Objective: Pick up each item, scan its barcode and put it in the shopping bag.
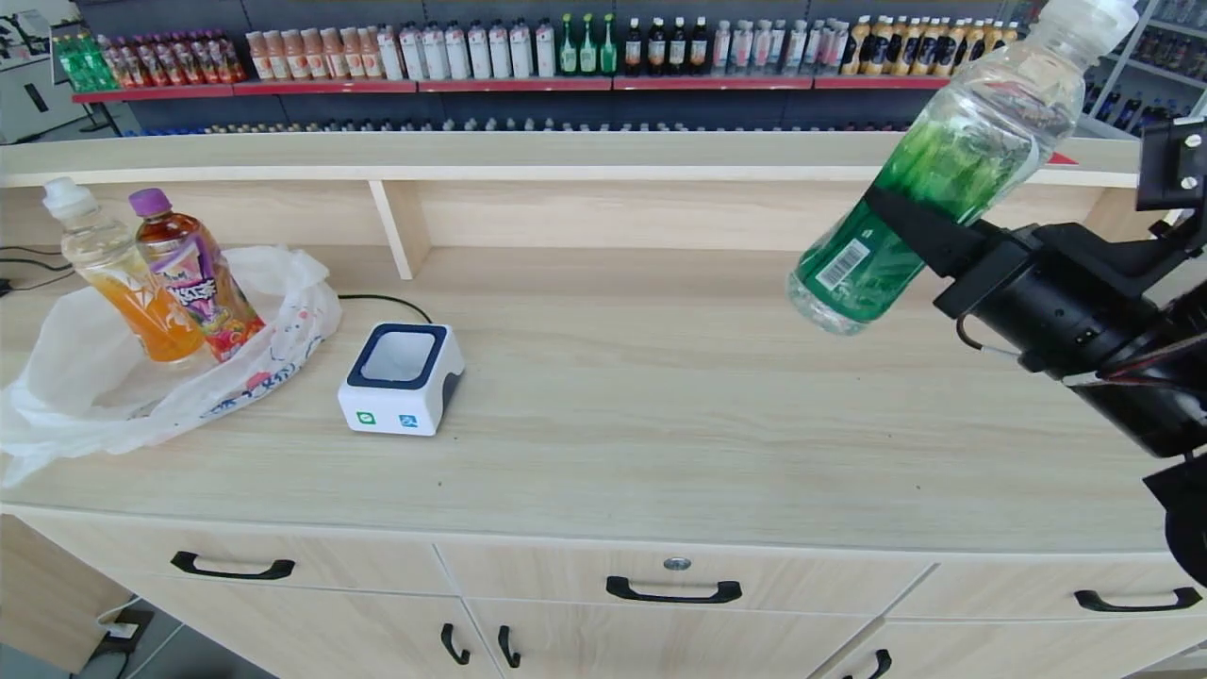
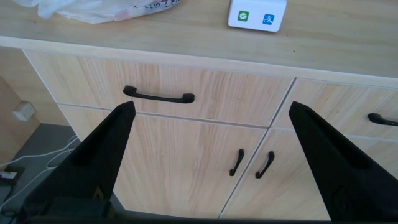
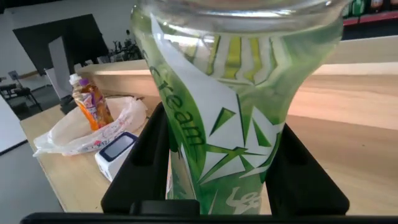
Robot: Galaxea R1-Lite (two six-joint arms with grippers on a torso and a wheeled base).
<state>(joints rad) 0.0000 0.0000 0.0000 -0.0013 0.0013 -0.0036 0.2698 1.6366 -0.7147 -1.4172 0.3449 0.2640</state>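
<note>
My right gripper (image 1: 919, 231) is shut on a clear bottle with a green label (image 1: 929, 174), held tilted high above the counter's right side, its barcode facing down and left. The same green-label bottle (image 3: 230, 118) stands between the gripper's fingers (image 3: 140, 165) in the right wrist view. The white barcode scanner (image 1: 403, 377) with its dark-rimmed window sits left of centre on the counter. A white plastic shopping bag (image 1: 113, 377) lies at the far left with an orange drink bottle (image 1: 118, 273) and a purple-capped bottle (image 1: 193, 273) in it. My left gripper (image 2: 208, 162) hangs open in front of the drawers, below the counter edge.
The wooden counter (image 1: 660, 405) has a raised back shelf with an upright divider (image 1: 401, 226). A black cable (image 1: 387, 302) runs from the scanner toward the back. Drawers with black handles (image 1: 673, 592) lie below. Store shelves of bottles (image 1: 566, 47) line the rear wall.
</note>
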